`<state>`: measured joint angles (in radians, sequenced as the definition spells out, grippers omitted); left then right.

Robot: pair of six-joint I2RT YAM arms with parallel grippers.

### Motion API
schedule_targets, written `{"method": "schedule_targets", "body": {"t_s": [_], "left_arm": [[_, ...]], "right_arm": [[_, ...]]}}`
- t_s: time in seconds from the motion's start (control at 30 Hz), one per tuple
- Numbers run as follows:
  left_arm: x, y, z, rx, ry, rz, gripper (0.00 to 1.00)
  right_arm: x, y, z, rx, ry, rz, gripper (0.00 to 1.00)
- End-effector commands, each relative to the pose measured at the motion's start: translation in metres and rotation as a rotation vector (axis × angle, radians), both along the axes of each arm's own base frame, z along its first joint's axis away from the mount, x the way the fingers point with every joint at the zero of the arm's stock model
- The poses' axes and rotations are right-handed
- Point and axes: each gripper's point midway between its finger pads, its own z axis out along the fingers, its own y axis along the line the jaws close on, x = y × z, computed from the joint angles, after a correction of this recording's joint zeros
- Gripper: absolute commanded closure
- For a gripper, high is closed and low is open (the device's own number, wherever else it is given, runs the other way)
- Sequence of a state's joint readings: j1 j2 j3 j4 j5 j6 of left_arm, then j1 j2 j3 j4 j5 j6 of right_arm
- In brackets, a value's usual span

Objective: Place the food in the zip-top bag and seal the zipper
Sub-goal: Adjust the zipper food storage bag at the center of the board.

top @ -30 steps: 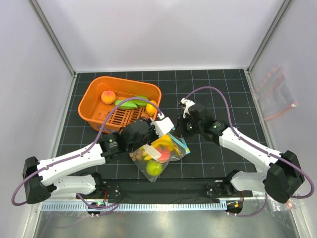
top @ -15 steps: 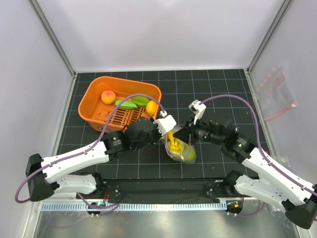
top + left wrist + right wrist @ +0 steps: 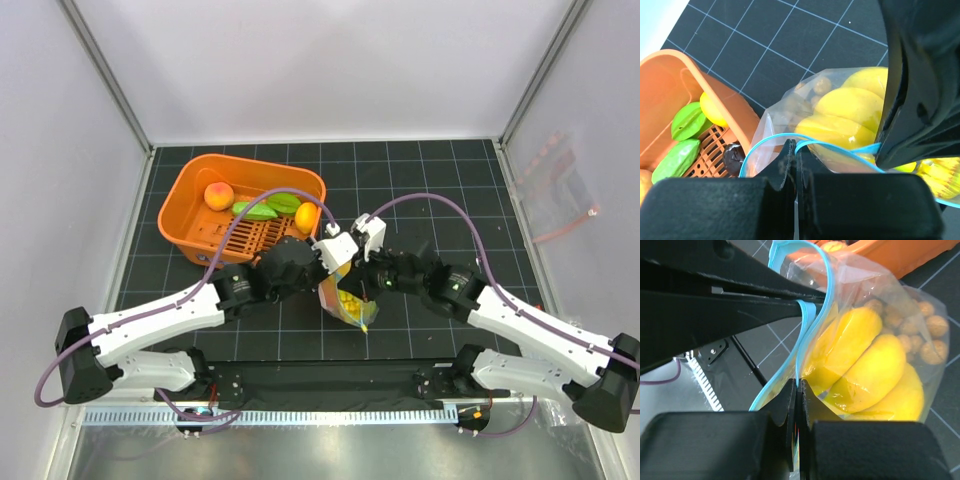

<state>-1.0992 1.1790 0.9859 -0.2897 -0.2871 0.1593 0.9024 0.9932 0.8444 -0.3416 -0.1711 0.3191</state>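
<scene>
On my black gridded desk (image 3: 450,170), beside the orange basket (image 3: 178,190), the zip-top bag (image 3: 348,305) is held between both arms. The left claw (image 3: 792,160) and right claw (image 3: 797,390) are each clamped on its teal zipper (image 3: 825,270), with a banana (image 3: 865,365) and brown balls (image 3: 920,320) inside.

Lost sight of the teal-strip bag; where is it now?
Top view, centre: the zip-top bag is held between the left tool and the right tool, both shut on its zipper, just right of the orange basket.

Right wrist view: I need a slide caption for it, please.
Right hand pinching the teal zipper of the clear zip-top bag, yellow banana and brown balls inside.
</scene>
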Motion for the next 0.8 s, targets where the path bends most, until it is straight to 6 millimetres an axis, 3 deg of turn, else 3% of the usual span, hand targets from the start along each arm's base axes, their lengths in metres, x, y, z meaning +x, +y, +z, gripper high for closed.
{"method": "schedule_targets", "body": {"t_s": [0.0,0.17,0.33,0.47,0.63,0.77], "left_arm": [[0.006,-0.013,0.025,-0.08,-0.024,0.004,1.0],[0.006,-0.015,0.022,-0.075,-0.017,0.005,1.0],[0.006,-0.014,0.023,-0.078,-0.016,0.011,1.0],[0.007,-0.013,0.023,-0.075,-0.018,0.013,1.0],[0.006,-0.013,0.024,-0.082,-0.017,0.013,1.0],[0.007,-0.014,0.025,-0.089,-0.009,0.021,1.0]], "right_arm": [[0.007,-0.001,0.03,0.058,-0.081,-0.028,0.94],[0.005,-0.006,0.041,0.097,-0.112,-0.042,0.8],[0.005,-0.007,0.04,0.101,-0.111,-0.05,0.57],[0.009,-0.005,0.033,0.079,-0.1,-0.063,0.46],[0.01,-0.003,0.032,0.075,-0.102,-0.061,0.39],[0.013,-0.005,0.031,0.059,-0.114,-0.083,0.39]]}}
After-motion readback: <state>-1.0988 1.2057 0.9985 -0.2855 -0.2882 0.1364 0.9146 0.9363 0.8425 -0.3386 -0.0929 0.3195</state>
